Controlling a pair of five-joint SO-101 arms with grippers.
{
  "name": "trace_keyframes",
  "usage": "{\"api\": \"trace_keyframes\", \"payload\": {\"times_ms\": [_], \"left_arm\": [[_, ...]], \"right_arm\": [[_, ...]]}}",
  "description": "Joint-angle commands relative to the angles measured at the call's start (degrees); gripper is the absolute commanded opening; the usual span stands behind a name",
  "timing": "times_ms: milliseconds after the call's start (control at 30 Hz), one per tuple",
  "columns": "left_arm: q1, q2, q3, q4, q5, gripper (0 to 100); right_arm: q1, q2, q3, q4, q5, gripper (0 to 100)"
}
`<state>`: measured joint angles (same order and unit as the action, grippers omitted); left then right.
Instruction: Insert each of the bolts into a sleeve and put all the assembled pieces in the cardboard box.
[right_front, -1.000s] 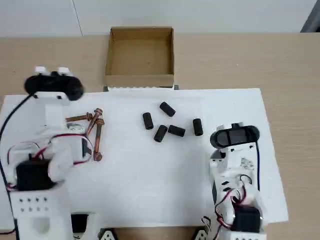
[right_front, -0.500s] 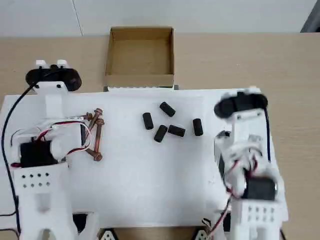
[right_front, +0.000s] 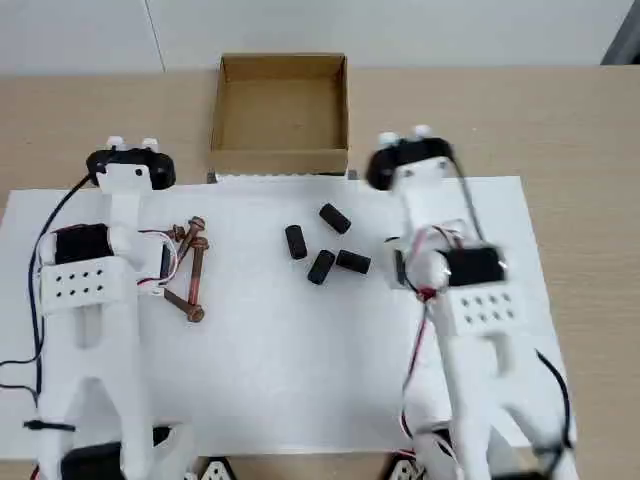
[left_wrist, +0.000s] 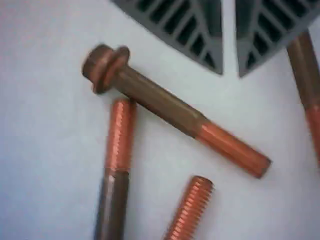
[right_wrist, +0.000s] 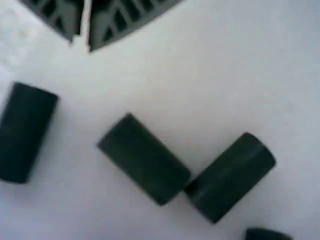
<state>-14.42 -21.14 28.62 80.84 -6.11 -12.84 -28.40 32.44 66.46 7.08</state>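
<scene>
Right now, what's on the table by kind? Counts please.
Bolts: 4 visible
Sleeves: 4 in clear view
Cardboard box: 1
Total: 9

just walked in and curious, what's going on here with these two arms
Nothing is assembled yet. The left gripper hovers over the loose copper bolts, the right gripper over the black sleeves, both with fingers shut and holding nothing. The cardboard box has no pieces in it.
</scene>
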Motion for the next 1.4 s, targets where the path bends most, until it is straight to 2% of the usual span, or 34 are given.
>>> {"api": "trace_keyframes", "payload": {"times_ms": [0,167,367,500,800,1033,1367], "left_arm": [[-0.4,1.3,-3.4,-1.2,1.5,1],[-0.4,3.6,-4.7,-1.2,1.6,1],[-0.2,4.2,-4.5,-1.2,2.1,1],[-0.1,4.2,-4.4,-1.2,3.3,1],[5.0,4.2,-4.4,-1.0,3.7,1],[5.2,4.2,-4.4,-1.1,3.7,1],[5.4,4.3,-4.4,-1.2,3.8,1]], "right_arm": [[-2.2,6.5,-6.0,0.4,0.2,0.5],[-2.3,15.8,-12.0,0.7,0.2,1.4],[-2.3,24.7,-21.8,7.7,0.6,9.9],[-2.2,29.7,-26.9,9.8,0.6,10.4],[-0.3,39.2,-34.7,9.9,0.7,10.6],[2.7,43.5,-38.8,14.4,3.0,17.7],[2.2,43.9,-39.9,16.7,2.8,17.7]]}}
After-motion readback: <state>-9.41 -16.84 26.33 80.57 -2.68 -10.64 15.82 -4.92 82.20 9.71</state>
